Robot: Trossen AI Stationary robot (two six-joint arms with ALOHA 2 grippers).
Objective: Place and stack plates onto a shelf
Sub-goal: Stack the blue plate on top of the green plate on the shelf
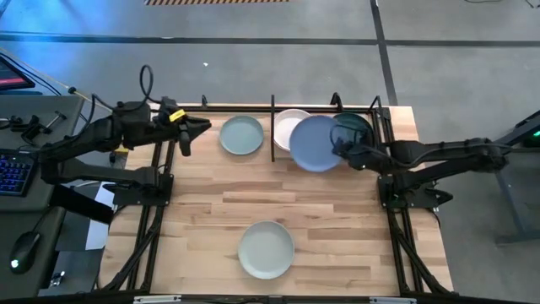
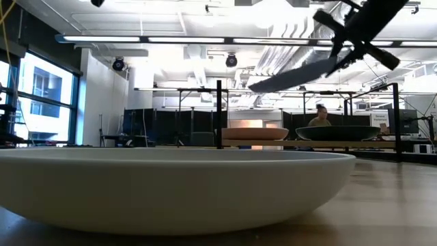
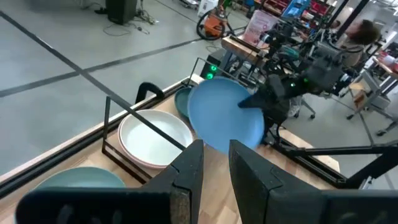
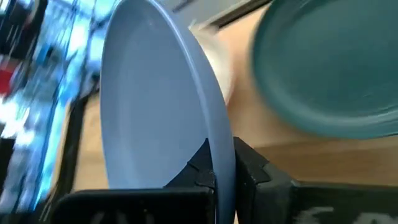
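Observation:
My right gripper (image 1: 342,149) is shut on a blue plate (image 1: 315,143), which hangs tilted over the shelf's right bay. Below it, a white plate (image 1: 289,123) lies on a pink one (image 3: 146,163), and beside them a dark teal plate (image 1: 354,128) lies flat on the shelf floor. A pale green plate (image 1: 242,135) lies in the left bay of the shelf (image 1: 272,127). Just left of it, my left gripper (image 1: 201,127) is open with nothing between its fingers (image 3: 214,168). Another pale plate (image 1: 266,249) rests on the table near its front edge. My right gripper pinches the blue plate's rim (image 4: 217,149) between its two fingers, one on the upper face and one on the underside. The fingers come from the table's right side, slanting down. The plate is lifted clear and tilted, above the white plate (image 2: 300,74).
The shelf's thin black rods (image 3: 149,124) frame both bays, with an upright divider (image 2: 218,113) between them. Bare wood lies between the shelf and the front plate (image 1: 278,198). A keyboard and mouse (image 1: 25,245) lie off the table's left side. A person (image 2: 319,116) sits far behind.

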